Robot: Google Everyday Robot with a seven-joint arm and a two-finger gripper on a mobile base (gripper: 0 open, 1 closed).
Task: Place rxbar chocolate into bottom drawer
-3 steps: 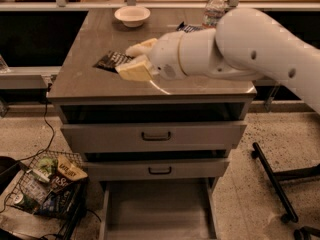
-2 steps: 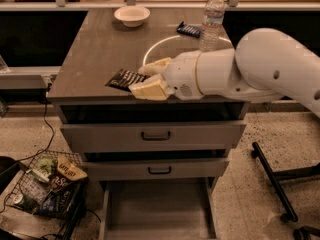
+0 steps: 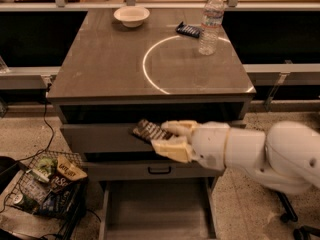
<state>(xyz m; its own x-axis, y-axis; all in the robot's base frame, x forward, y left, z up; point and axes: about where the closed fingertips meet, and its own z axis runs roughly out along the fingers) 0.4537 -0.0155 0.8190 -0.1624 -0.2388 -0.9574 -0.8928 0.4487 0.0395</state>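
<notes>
The rxbar chocolate, a flat black bar with pale stripes, is held between my gripper's pale fingers. The gripper is in front of the cabinet's upper drawer face, below the tabletop edge, with the white arm reaching in from the right. The bottom drawer is pulled open below, a wide plain grey tray, with nothing visible in it. The bar hangs above the drawer's opening.
On the cabinet top stand a white bowl, a dark blue-wrapped bar and a water bottle. The middle drawer has a black handle. A wire basket of snacks sits on the floor at left.
My gripper has carried the bar off the tabletop, forward and down, and now holds it in front of the upper drawer face above the open bottom drawer.
</notes>
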